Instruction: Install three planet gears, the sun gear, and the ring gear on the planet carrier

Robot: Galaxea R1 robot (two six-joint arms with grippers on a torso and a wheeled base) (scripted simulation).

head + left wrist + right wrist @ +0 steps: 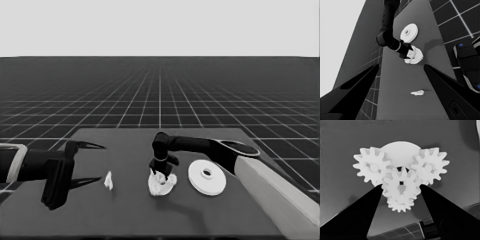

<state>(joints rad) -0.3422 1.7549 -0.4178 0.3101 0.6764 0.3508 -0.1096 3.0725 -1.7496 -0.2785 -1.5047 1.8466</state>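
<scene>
The smaller round part, the planet carrier (397,148), lies mid-table with three planet gears on it: one (371,166), a second (428,167) and a third (400,205). My right gripper (401,185) is shut on a fourth gear (401,191), one with a square hole, over the carrier's centre. In the head view that gripper (161,172) points down onto the carrier (162,186). To the carrier's right lies the larger round part, the ring gear (206,177). My left gripper (101,162) waits open over the table's left end, holding nothing.
A thin white piece (108,181) lies on the table between the left gripper and the carrier. The right arm's pale grey part (280,195) fills the lower right corner. Dark machinery with blue lights (467,62) stands past the table's edge.
</scene>
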